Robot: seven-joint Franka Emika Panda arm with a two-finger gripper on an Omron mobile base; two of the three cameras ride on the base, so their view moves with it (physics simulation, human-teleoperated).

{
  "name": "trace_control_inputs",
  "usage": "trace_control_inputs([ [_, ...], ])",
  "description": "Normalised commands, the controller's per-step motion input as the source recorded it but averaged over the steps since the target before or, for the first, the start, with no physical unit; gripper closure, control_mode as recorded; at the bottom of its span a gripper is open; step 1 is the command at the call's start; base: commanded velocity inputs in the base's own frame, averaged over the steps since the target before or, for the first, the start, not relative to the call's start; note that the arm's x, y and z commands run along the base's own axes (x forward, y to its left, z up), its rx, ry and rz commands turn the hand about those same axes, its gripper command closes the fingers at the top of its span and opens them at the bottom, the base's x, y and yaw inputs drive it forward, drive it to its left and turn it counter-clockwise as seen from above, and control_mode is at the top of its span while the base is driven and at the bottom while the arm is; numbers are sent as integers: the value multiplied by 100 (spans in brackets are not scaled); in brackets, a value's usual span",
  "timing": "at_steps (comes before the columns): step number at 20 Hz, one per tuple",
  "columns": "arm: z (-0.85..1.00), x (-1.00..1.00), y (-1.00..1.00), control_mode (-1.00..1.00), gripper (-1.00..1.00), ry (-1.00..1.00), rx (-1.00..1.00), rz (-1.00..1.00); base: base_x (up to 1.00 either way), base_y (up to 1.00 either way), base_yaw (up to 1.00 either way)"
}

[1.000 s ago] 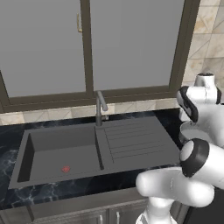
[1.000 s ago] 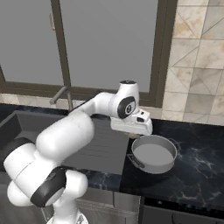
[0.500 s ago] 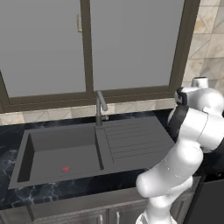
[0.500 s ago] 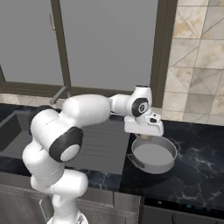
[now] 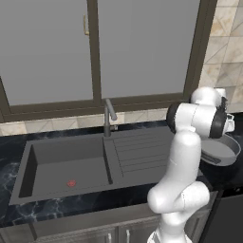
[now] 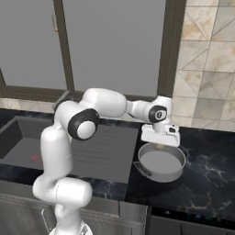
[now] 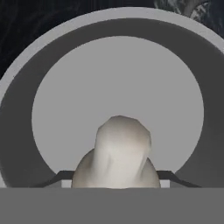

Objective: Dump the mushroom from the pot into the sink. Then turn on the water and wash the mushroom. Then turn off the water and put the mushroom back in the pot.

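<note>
Arm outstretched, fingers [image 7: 168,176] part-closed, downward.

No legible text, label, brand, number or sign on any surface.

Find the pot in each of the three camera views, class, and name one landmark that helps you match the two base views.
Left base view: the pot sits at the right edge, on the dark counter behind the arm.
Right base view: it sits right of centre, under the gripper.
Hand view: its rim rings the picture, with the mushroom low in the middle.
Shared landmark: the sink, left of the pot.
</note>
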Motion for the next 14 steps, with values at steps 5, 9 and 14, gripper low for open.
trace_control_inputs([
  [5,-38,23,-25,-100,100,8,8,0,0,0,0],
  [9,-17,9,-19,-100,100,3,5,0,0,0,0],
  [14,-11,0,-12,-100,100,2,3,0,0,0,0],
])
